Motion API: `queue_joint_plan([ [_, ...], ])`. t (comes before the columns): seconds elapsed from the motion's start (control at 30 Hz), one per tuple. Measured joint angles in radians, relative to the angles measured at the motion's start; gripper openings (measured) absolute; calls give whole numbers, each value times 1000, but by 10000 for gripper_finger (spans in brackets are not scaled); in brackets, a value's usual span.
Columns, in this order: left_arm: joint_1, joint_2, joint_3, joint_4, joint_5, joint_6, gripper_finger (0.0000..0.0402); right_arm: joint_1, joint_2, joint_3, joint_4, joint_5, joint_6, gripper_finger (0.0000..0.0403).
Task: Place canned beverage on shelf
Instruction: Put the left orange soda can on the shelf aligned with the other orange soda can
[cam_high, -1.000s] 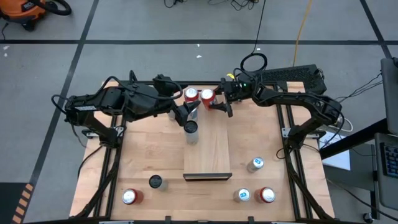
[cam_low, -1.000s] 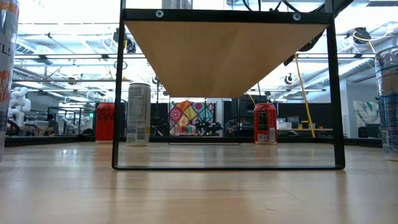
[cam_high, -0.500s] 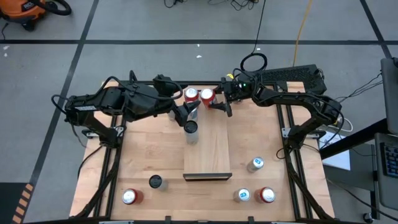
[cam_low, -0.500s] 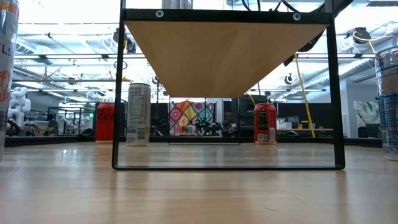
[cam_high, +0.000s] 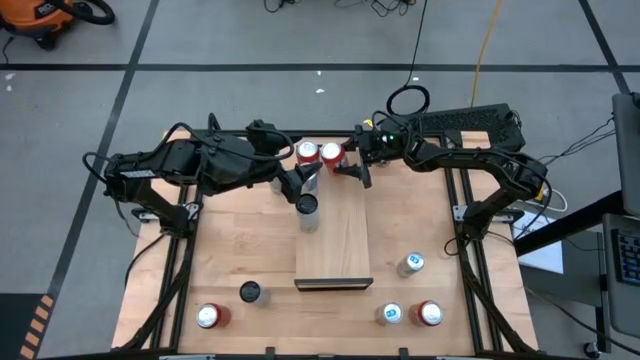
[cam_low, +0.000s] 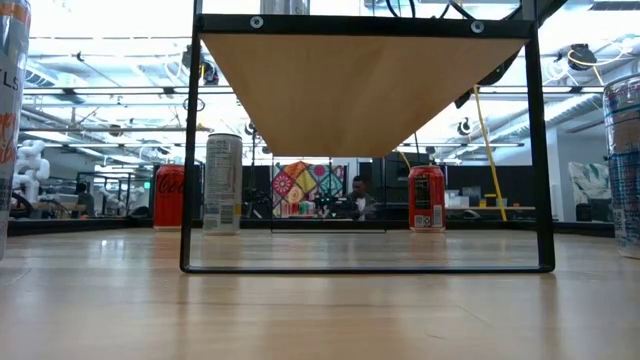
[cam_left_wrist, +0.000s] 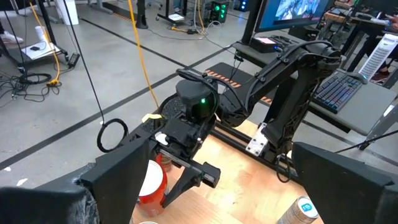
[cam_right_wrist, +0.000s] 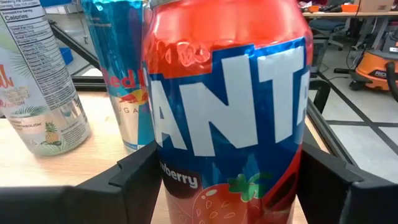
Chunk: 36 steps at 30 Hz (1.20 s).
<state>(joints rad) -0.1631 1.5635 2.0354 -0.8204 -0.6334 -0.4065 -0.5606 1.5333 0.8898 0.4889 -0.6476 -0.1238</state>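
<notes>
Fanta can (cam_right_wrist: 227, 118) cropped at its base (label cut short).

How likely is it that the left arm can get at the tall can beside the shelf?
Likely yes: the left tool hangs open high above the tall can, with nothing between them. The right tool has the Fanta can between its open fingers, clear of that path.

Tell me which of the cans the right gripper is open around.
The red Fanta strawberry can, sitting between the right gripper fingers at the table's far edge. Every other can stands free of that gripper.

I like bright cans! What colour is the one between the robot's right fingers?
The Fanta can is red and blue, shown best in the right wrist view.
</notes>
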Motion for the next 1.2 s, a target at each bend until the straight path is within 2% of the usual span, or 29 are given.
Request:
queue_joint_plan([
  [0.33, 0, 0, 0, 0, 0, -5, 393, 6, 0, 0, -25, 18, -17, 277],
  [0.63, 0, 0, 0, 1, 0, -5, 393, 6, 0, 0, -44, 19, -14, 303],
  [1.2, 0, 0, 0, 2, -8, -3, 393, 5, 0, 1, -58, 18, 7, 305],
])
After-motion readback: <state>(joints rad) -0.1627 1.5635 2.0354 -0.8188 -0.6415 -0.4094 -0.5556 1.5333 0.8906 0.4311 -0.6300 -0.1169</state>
